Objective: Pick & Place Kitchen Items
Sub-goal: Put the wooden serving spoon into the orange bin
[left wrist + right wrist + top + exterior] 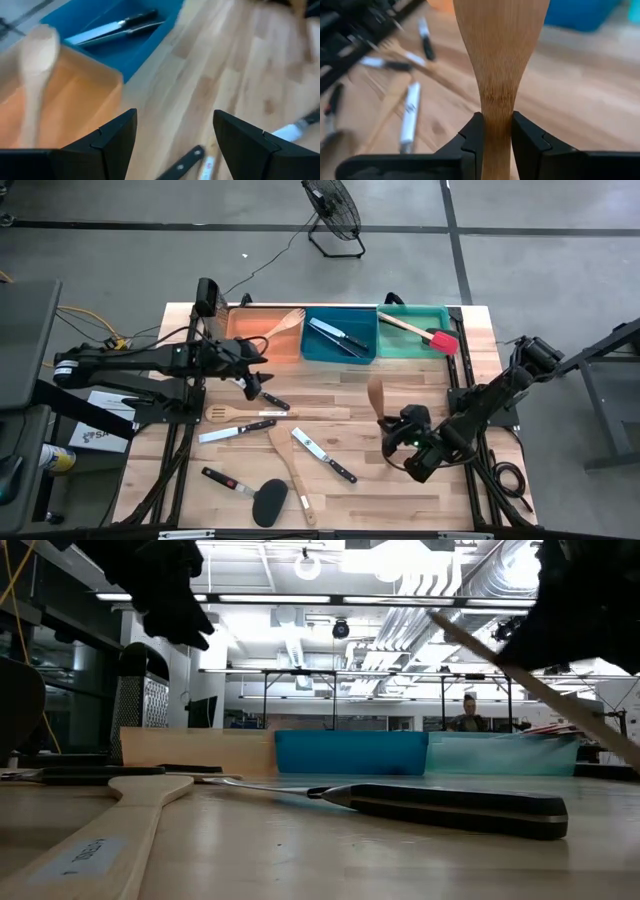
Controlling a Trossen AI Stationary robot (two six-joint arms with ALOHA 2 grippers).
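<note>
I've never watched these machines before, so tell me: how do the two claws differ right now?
The right gripper is clamped on a pale wooden spatula, held up off the table, while the left gripper stands open and holds nothing. The right gripper hangs over the table's near right part; the left gripper hovers by the orange bin at the far side. Both are dark, two-fingered claws on jointed arms.
</note>
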